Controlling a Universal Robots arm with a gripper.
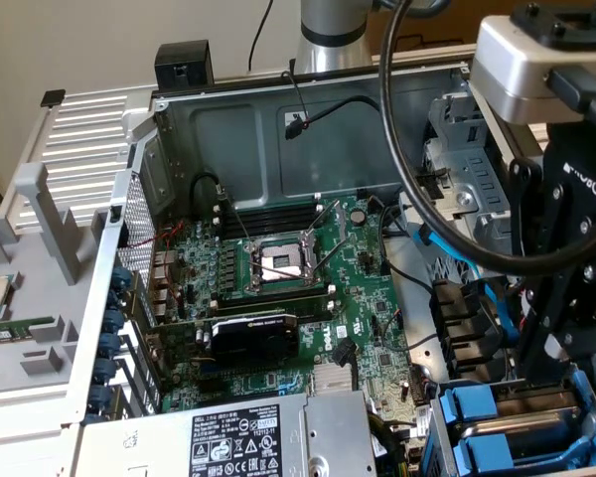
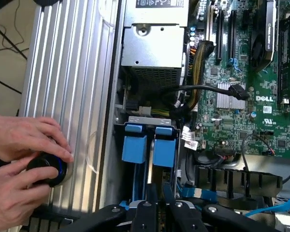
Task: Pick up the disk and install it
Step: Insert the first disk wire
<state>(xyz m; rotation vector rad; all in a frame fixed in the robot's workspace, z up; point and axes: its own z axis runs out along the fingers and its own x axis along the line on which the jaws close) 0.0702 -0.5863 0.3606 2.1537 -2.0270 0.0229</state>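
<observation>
Green DELL motherboard (image 2: 265,98); ROBOTIQ-marked fingers (image 2: 168,195) clenched above blue drive trays (image 2: 134,147); person's hands (image 2: 19,140) on black knob (image 2: 44,171).

A motherboard (image 1: 278,283) lies in the computer case (image 1: 278,129), the power supply (image 1: 228,437) before it. Drive trays (image 1: 497,422) sit beside the supply, the gripper (image 2: 159,192) above them.

The black end effector (image 2: 160,193) is cut off by the wrist view's edge and covers part of two bright blue plastic drive frames (image 2: 134,147). A person's hands (image 2: 24,137), cut off too, half hide a round black knob (image 2: 43,171).
</observation>
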